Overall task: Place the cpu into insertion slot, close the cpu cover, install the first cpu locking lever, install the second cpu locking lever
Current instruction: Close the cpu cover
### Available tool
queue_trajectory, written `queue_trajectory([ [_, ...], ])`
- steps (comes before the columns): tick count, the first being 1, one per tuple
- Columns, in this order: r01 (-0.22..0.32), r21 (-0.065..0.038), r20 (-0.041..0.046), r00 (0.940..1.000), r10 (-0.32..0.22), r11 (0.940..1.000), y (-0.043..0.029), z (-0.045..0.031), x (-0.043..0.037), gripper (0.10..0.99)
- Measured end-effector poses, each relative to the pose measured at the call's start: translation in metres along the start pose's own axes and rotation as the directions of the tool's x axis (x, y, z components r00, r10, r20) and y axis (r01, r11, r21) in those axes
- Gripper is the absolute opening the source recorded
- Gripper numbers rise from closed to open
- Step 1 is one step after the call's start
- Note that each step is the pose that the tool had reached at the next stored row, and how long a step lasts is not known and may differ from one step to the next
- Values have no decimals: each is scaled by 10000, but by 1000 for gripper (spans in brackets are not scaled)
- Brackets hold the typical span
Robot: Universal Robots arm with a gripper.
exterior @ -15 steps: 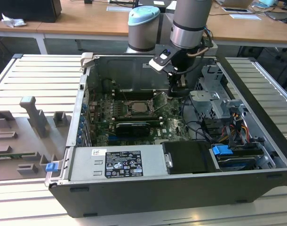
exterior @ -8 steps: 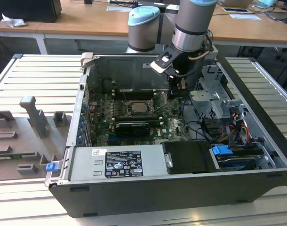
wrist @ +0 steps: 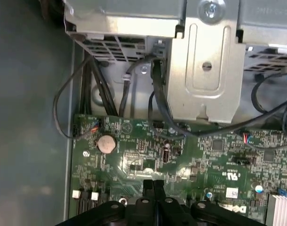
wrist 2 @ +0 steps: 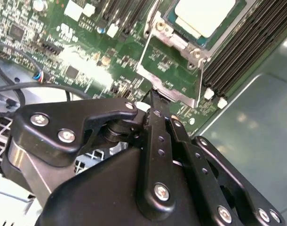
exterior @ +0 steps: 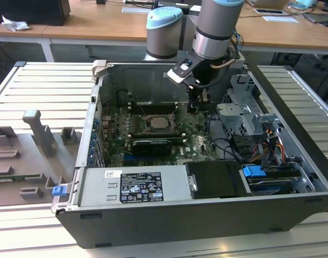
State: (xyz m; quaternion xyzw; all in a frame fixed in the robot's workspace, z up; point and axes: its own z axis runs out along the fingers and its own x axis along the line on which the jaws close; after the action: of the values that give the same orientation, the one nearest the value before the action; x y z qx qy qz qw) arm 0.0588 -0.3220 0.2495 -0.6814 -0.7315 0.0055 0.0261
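The computer case (exterior: pixel 207 215) lies open on the slatted desk (exterior: pixel 304 91), and the arm reaches down into it from the upper middle of the exterior view. The gripper (exterior: pixel 195 105) hangs low over the green board, just to the exterior view's right of the socket. In both wrist views its jaws look pressed together with only a thin seam between them, and I can see nothing held in them.

The cpu (exterior: pixel 157 123) sits in the middle of the exterior view, and in the second wrist view the cpu (wrist 2: pixel 204 16) lies flat inside the insertion slot (wrist 2: pixel 168 32), pale top facing up. The cpu cover (wrist 2: pixel 169 70) is open, off the slot on the side toward the gripper (wrist 2: pixel 154 96), with green board showing through its cut-out centre. The gripper tip is very near the cover's outer edge; I cannot tell whether they touch. Long black memory slots (wrist 2: pixel 247 42) run beside the slot.

In the first wrist view the gripper (wrist: pixel 155 184) hangs over the board near a coin battery (wrist: pixel 106 143) and a silver drive cage (wrist: pixel 204 61).
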Motion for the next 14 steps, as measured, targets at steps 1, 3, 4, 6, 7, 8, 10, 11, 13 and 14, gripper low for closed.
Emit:
queue_trajectory([
  [1,-1,-14,1,10000,1,10000,-62,3,4,106],
  [3,-1,-45,3,10000,1,10000,-134,6,9,106],
  [4,1,-70,5,10000,-1,10000,-190,9,13,106],
  [6,2,-118,9,10000,-2,9999,-298,16,21,106],
  [7,2,-139,9,10000,-2,9999,-347,21,24,106],
  [8,4,-150,8,10000,-4,9999,-372,25,26,106],
  [10,2,-169,12,10000,-2,9999,-428,34,30,106],
  [11,4,-175,13,10000,-4,9998,-451,40,31,106],
  [13,3,-195,14,10000,-2,9998,-610,116,43,106],
  [14,20,-206,17,10000,-20,9998,-720,138,57,106],
])
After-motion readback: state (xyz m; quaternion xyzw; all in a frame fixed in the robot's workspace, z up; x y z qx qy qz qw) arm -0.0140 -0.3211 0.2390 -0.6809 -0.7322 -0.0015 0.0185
